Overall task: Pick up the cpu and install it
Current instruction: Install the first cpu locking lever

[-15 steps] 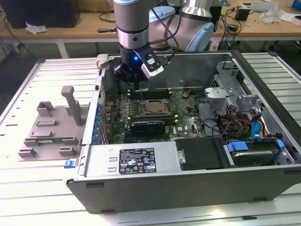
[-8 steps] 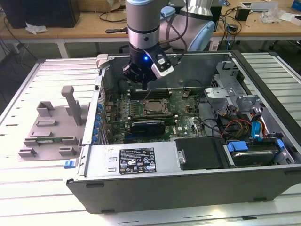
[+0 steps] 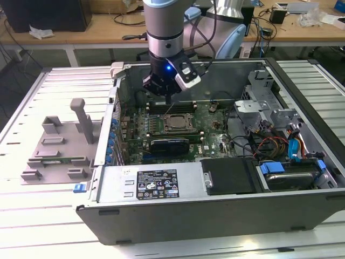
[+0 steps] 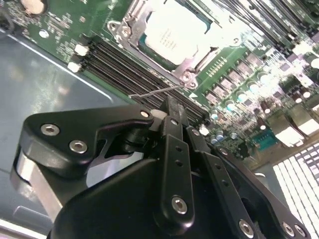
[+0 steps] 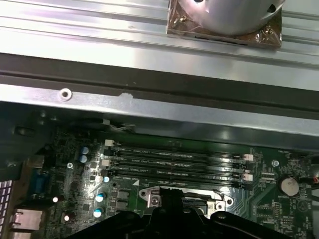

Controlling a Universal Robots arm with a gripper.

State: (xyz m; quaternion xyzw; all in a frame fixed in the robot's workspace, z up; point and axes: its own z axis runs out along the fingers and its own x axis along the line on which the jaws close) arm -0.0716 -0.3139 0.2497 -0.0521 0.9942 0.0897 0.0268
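Observation:
The cpu (image 4: 169, 32), a square chip with a silvery-white top, lies flat inside the metal socket frame (image 4: 187, 74) on the green motherboard. In the exterior view the cpu (image 3: 178, 123) sits mid-board inside the open computer case. My gripper (image 3: 168, 99) hangs just above the board, over the black memory slots (image 3: 170, 106) behind the socket. In the second wrist view my gripper (image 4: 172, 107) has its black fingers pressed together with nothing between them. Its tip sits beside a thin wire lever (image 4: 154, 91) that runs from the socket's corner. The first wrist view has the gripper (image 5: 172, 199) over the socket edge.
The case walls (image 3: 116, 91) ring the motherboard. A power supply (image 3: 156, 183) lies along the near side, and drive cages with cables (image 3: 275, 124) fill the exterior view's right. A grey tray (image 3: 54, 145) holding a green memory stick (image 3: 59, 160) rests outside the case on the slatted table.

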